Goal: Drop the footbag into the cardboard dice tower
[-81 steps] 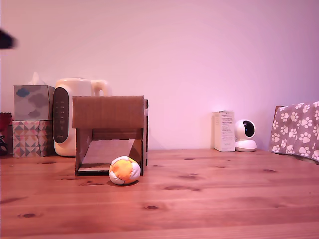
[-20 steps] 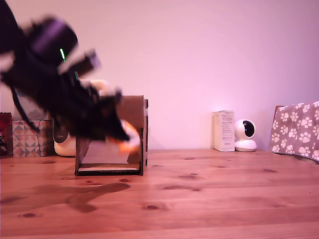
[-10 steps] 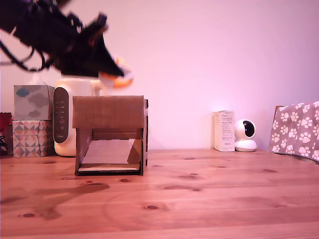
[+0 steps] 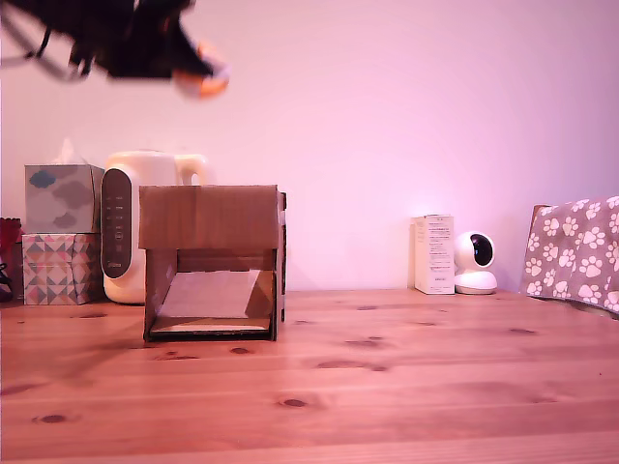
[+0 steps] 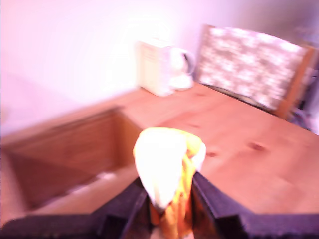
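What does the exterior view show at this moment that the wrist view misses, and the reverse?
Only the exterior view shows the tower's front opening with its sloped ramp, the cream kettle-like appliance and the stacked patterned tissue boxes behind it.

Only the wrist view shows, blurred, the black fingers pressed against the sides of the ball.

Both show the black gripper holding the white and orange stitched footbag above the brown corrugated cardboard dice tower, plus the wooden table, white box and paw-print fabric.

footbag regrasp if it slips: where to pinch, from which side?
Pinch across the middle of the footbag, fingers on opposite sides, coming roughly level from the left as the gripper does now. It is soft and rounded with no handle or edge, so a squeeze across its widest part probably holds best.
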{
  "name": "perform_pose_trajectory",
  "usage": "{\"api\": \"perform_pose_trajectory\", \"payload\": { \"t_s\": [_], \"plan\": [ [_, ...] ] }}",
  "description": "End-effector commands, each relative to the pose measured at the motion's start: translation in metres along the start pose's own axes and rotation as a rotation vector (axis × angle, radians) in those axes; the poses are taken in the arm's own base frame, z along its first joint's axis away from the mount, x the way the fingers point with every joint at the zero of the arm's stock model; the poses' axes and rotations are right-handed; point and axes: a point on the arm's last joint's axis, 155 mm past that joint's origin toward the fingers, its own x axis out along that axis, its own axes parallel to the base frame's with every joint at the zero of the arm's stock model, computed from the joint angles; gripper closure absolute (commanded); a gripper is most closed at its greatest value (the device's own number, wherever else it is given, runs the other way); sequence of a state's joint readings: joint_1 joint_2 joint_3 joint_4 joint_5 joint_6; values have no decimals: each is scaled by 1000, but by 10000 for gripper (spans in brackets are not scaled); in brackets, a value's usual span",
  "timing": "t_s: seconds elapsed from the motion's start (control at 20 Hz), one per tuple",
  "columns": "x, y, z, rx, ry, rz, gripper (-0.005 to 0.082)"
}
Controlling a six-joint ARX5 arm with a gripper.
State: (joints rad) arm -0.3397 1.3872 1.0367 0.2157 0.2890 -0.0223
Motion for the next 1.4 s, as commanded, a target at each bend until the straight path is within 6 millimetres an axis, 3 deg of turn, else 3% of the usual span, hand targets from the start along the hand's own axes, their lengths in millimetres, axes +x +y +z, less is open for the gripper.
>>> {"api": "perform_pose_trajectory", "payload": {
  "t_s": [0.0,0.45,0.8,0.85,0.9,1.0,1.05,1.2,1.35],
  "plan": [
    [15,7,-14,-8,58,0,633],
    [82,37,-39,-52,256,7,632],
    [98,52,-66,-83,334,23,628],
    [98,53,-65,-81,331,25,593],
    [98,54,-63,-62,325,23,486],
    [98,54,-60,-58,324,26,165],
    [97,54,-61,-61,332,26,86],
    [90,52,-64,-75,376,25,133],
    [76,45,-66,-92,422,15,337]
  ]
}}
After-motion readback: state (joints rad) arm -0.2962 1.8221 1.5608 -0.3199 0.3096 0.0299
